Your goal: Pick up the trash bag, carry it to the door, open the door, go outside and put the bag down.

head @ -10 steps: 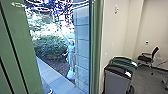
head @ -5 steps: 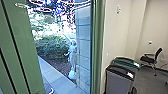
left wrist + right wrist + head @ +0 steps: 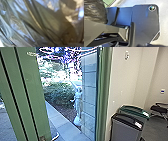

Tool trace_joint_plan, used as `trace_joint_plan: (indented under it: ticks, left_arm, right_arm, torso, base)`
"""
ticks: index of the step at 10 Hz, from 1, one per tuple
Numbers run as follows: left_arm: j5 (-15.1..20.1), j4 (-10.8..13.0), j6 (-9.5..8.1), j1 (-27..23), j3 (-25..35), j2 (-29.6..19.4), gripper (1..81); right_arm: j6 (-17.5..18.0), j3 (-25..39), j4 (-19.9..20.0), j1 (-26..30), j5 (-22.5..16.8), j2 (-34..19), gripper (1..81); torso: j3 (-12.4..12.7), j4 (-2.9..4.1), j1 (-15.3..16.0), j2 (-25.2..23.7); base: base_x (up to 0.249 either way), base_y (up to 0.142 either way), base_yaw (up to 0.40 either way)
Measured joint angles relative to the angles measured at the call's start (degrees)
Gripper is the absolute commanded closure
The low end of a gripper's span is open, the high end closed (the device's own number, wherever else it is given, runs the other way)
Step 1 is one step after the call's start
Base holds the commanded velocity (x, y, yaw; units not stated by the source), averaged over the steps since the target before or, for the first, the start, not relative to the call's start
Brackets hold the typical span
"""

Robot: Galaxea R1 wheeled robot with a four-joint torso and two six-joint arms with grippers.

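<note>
Shiny, creased plastic of the trash bag [image 3: 53, 22] lies right up against the camera in the left wrist view. In the right wrist view a dark wrinkled part of the trash bag [image 3: 95, 11] hangs beside the robot's own base. The green door frame [image 3: 105, 92] bounds an opening to the outdoors in the head view, with green upright panels [image 3: 32, 92] on its left side. How the fingers of either gripper stand cannot be made out.
Two bins, one with a green lid [image 3: 135, 110] and one with a dark lid [image 3: 127, 120], stand right of the frame. Behind them is a black chair [image 3: 160, 108]. Outdoors are a paved walkway [image 3: 65, 124], a bush [image 3: 58, 94], a block wall [image 3: 88, 94] and a pale statue-like figure [image 3: 78, 103].
The head camera's view has turned somewhat to the left, and more paving shows past the green panels.
</note>
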Motion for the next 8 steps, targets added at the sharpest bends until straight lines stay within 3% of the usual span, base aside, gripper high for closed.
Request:
trace_joint_plan:
  ticks: [5,8]
  left_arm:
    - [-0.24,0.0,0.22,0.28,0.33,-1.11,81.1]
    - [-0.43,-0.02,0.24,0.59,1.79,-1.73,81.1]
  right_arm:
    - [-0.07,0.33,0.0,-0.2,0.87,-0.09,1.0]
    - [-0.35,5.07,-0.02,-0.34,1.58,-2.43,1.0]
  torso:
    - [0.0,0.0,0.0,-0.02]
    - [0.0,0.0,0.0,-0.02]
  base:
    - [0.0,0.0,0.189]
    - [0.0,0.0,0.227]
